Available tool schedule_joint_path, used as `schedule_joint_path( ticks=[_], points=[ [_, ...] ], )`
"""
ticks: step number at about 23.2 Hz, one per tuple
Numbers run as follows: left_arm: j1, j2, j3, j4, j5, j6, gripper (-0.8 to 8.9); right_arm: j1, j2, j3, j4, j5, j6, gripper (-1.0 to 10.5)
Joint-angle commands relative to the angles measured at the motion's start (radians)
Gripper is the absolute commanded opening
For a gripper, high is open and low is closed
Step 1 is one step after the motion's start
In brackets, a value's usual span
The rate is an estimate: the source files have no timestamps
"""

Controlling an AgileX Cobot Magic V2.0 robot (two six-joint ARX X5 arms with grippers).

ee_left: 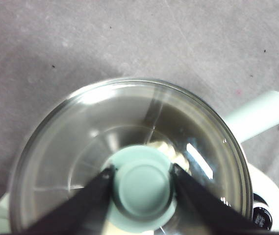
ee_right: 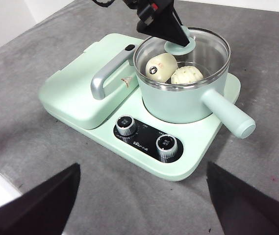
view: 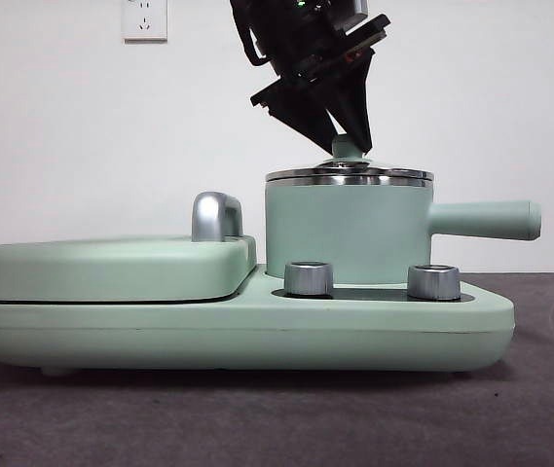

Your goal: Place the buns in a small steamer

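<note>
In the front view, the small steamer (view: pixel 348 233) is sitting on the right half of a mint-green cooking base (view: pixel 238 326), its long handle (view: pixel 486 220) pointing right. The glass lid (view: pixel 350 175) is resting on the steel rim, and the left gripper (view: pixel 347 136) is reaching down from above, its jaws opening around the green lid knob (view: pixel 346 148). A flat lidded griddle (view: pixel 111 268) with a chrome handle (view: pixel 216 215) is occupying the base's left half, and two silver dials (view: pixel 309 278) are standing at the front. The steamer's contents are hidden by its wall here.

In the left wrist view, the left gripper (ee_left: pixel 141 183) is releasing the knob (ee_left: pixel 141 185) from between its two black jaws, one on each side. The glass lid (ee_left: pixel 105 142) is filling most of the picture, with something pale just showing beneath it beside the knob, too blurred to name.

In the right wrist view, both buns are lying inside the small steamer (ee_right: pixel 181 100) under the lid: the smooth bun (ee_right: pixel 160 67) beside the ridged bun (ee_right: pixel 187 75), touching. The left gripper (ee_right: pixel 180 40) is releasing the knob there. The right gripper (ee_right: pixel 141 203) is hanging above the grey table (ee_right: pixel 31 122), well apart from the base, jaws spread wide and holding nothing.
</note>
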State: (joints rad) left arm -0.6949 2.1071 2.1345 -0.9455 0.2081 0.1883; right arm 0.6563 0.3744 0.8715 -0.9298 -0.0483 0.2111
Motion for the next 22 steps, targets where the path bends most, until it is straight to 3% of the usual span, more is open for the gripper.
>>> schedule_joint_path(
  ticks=[1, 4, 8, 13, 22],
  points=[
    [-0.014, 0.037, 0.018, -0.019, -0.002, 0.001, 4.39, 0.009, 0.002, 0.003, 0.013, 0.005, 0.013, 4.1],
    [-0.013, 0.006, 0.048, -0.058, -0.002, -0.027, 4.53, 0.009, 0.002, 0.003, 0.013, 0.005, 0.013, 4.1],
    [-0.014, -0.037, 0.158, -0.267, -0.002, -0.083, 4.53, 0.009, 0.002, 0.003, 0.013, 0.005, 0.013, 4.1],
    [-0.017, -0.163, 0.164, -0.472, -0.001, -0.13, 4.36, 0.009, 0.002, 0.003, 0.013, 0.003, 0.013, 4.1],
    [-0.041, -0.402, -0.002, -0.499, -0.001, -0.14, 4.36, 0.009, 0.002, 0.003, 0.01, -0.032, 0.01, 4.1]
  ],
)
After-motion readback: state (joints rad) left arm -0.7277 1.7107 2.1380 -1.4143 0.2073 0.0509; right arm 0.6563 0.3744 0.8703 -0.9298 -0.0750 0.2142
